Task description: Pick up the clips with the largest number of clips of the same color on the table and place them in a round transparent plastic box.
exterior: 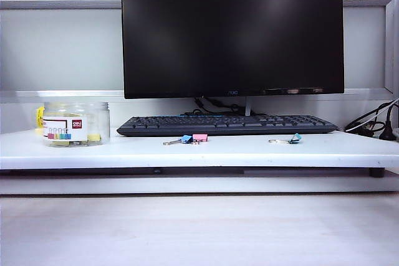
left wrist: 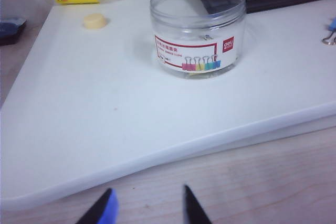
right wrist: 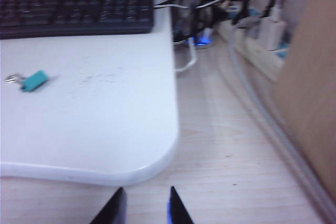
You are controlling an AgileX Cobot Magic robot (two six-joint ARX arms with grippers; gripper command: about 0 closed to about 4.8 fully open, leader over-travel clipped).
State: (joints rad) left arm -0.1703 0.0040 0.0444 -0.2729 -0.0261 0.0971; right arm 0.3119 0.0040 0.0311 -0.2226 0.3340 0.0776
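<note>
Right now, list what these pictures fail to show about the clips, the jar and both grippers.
- Yellow clips: exterior view, blurred by the jar wall; count unreadable.
- Left gripper: left wrist view, cut off by the frame edge; only finger tips show, apart, holding nothing.
- Right gripper: right wrist view, cut off likewise and blurred.
- Blue clip: left wrist view, cropped by the edge.

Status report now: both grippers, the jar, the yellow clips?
Left gripper, right gripper open, empty, off the shelf. Yellow clips inside jar. Nothing blocking.
</note>
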